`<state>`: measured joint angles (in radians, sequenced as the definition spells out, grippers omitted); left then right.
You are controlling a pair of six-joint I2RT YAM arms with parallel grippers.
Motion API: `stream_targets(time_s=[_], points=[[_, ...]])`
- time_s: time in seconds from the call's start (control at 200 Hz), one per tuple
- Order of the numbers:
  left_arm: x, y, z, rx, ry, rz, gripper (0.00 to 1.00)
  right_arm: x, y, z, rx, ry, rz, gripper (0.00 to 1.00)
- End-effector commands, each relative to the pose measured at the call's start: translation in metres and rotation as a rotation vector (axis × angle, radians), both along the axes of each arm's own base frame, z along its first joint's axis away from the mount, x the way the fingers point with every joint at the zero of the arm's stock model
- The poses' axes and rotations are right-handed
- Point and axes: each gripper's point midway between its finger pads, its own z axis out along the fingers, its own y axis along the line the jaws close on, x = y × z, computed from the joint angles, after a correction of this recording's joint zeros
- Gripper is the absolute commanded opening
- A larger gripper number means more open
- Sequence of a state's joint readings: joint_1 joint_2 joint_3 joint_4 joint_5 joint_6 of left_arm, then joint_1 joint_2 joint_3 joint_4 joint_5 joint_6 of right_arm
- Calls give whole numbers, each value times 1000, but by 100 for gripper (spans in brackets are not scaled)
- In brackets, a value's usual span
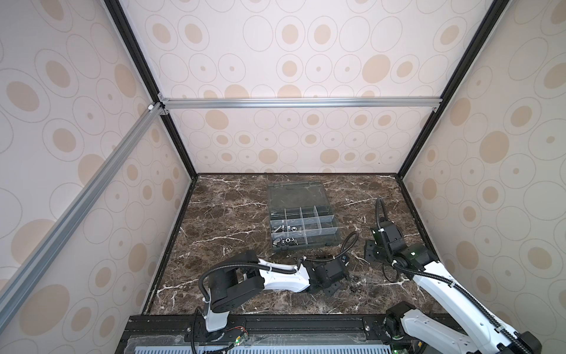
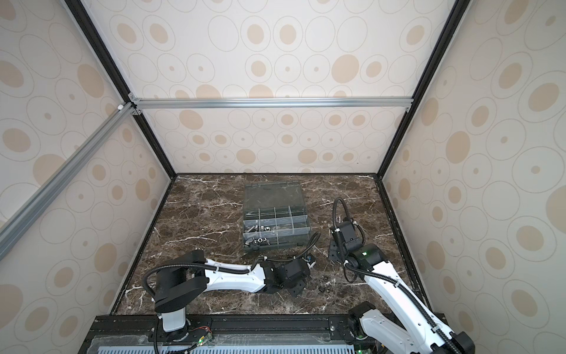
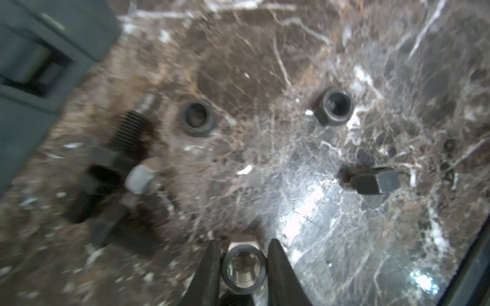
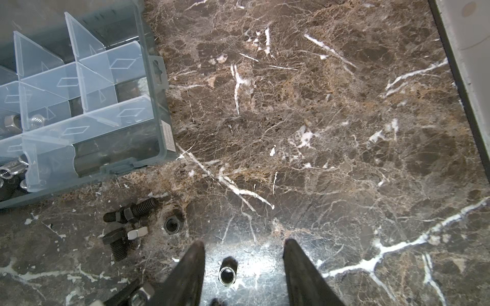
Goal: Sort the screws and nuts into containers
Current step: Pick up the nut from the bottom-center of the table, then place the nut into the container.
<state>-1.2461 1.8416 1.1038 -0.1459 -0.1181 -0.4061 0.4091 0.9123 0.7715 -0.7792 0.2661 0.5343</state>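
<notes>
Brown veined marble covers the bench. In both top views the smoky-grey organiser box is seen toward its far middle, with the lid laid open behind it. Silver hardware is glimpsed in two compartments at the box's near left, too small for screws to be told from nuts. The tips of the left arm are masked by its own wrist, and the tiny black pieces beside it cannot be identified.

The left wrist view is blurred, and the fingers are cut off by the frame. The left end effector is clamped on a silver nut; whether the nut is off the bench cannot be told. Two black nuts lie flat beyond it. A black hex piece lies on its side. A smeared cluster of black screws with a loose pale nut is seen near the box's corner.

In the right wrist view the jaws of the right end effector are held apart and touch nothing. A small upright nut stands on the bench between them. The box is cropped by the frame, and the silver pieces inside are veiled by pale dividers. The black screws lie just outside its near wall.
</notes>
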Motion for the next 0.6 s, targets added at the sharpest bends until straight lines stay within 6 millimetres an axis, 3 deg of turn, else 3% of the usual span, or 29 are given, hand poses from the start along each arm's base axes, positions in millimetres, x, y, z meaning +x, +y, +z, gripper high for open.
stream_targets(time_s=[0.0,0.13,0.295,0.42,0.59], points=[[31,10,50,-81,-79,79,15,-4,-6,2,-12,3,-16,51],[66,37,82,-132,-132,165,15,-3,-5,4,-6,-1,-13,51],[119,89,103,-155,-180,297,16,-4,-2,3,13,2,-7,51],[154,123,101,-143,-194,378,17,-3,3,-1,38,9,-1,51],[190,147,83,-117,-173,439,17,-4,6,-2,56,18,0,51]])
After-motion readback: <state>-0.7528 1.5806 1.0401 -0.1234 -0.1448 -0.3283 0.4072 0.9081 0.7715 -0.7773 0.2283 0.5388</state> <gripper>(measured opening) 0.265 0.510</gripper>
